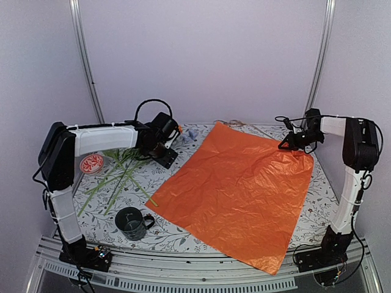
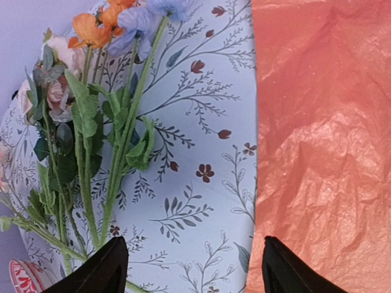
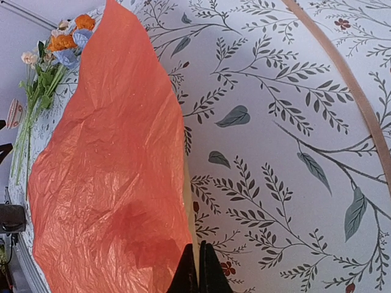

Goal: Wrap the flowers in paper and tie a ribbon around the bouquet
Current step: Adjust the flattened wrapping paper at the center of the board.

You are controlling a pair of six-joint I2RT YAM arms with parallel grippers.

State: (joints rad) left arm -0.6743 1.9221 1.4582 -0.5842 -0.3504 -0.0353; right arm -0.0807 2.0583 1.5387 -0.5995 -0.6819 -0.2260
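The paper (image 1: pixel 232 189) lies flat with its orange-red side up, filling the middle and right of the table. My right gripper (image 1: pixel 299 141) is at its far right corner, shut on the paper's edge (image 3: pixel 186 201), whose pale underside runs up between the closed fingers (image 3: pixel 199 262). The flowers (image 1: pixel 119 174) lie left of the sheet, stems toward the near left, peach, orange and blue heads (image 2: pixel 110 24) toward the back. My left gripper (image 2: pixel 194 256) hangs open above the tablecloth strip between flowers and paper, holding nothing. The tan ribbon (image 3: pixel 348 79) lies beyond the paper at the back (image 1: pixel 244 124).
A dark mug (image 1: pixel 131 223) stands near the front left, just off the paper's left corner. A red-and-white dish (image 1: pixel 92 163) sits at the left edge beside the stems. The paper's near corner (image 1: pixel 269 265) overhangs the table's front edge.
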